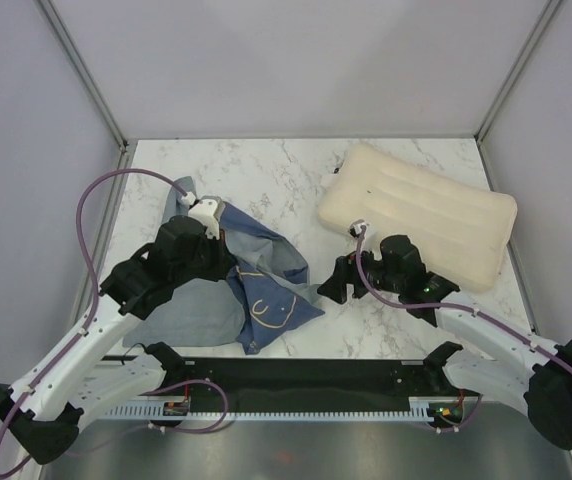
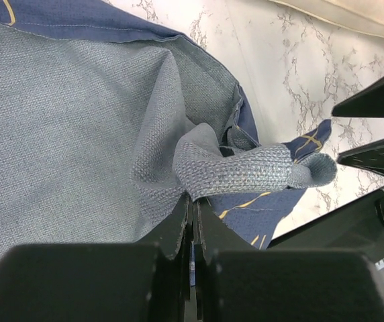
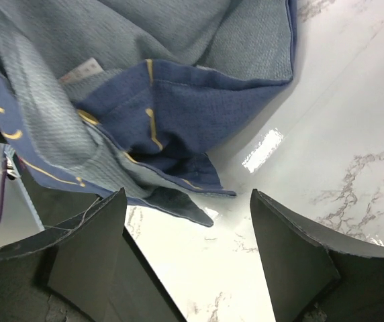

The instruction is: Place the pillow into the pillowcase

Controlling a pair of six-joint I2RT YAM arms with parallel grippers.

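Pillow (image 1: 436, 215) lies uncased at the far right of the table (image 1: 266, 165), apart from the crumpled pillowcase (image 1: 261, 290), whose fold the left gripper (image 2: 193, 201) pinches while the right gripper (image 3: 186, 201) hangs spread and empty beside it, insertion not yet begun.

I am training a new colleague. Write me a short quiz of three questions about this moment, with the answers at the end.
1. True or false: the pillow lies inside the pillowcase.
2. Fill the gap: the right pincer has its jaws ___, with nothing between them.
3. Which pincer grips pillowcase cloth? A) left pincer B) right pincer C) both

Key: 1 false, the pillow rests apart from the pillowcase on the table; 2 open; 3 A.
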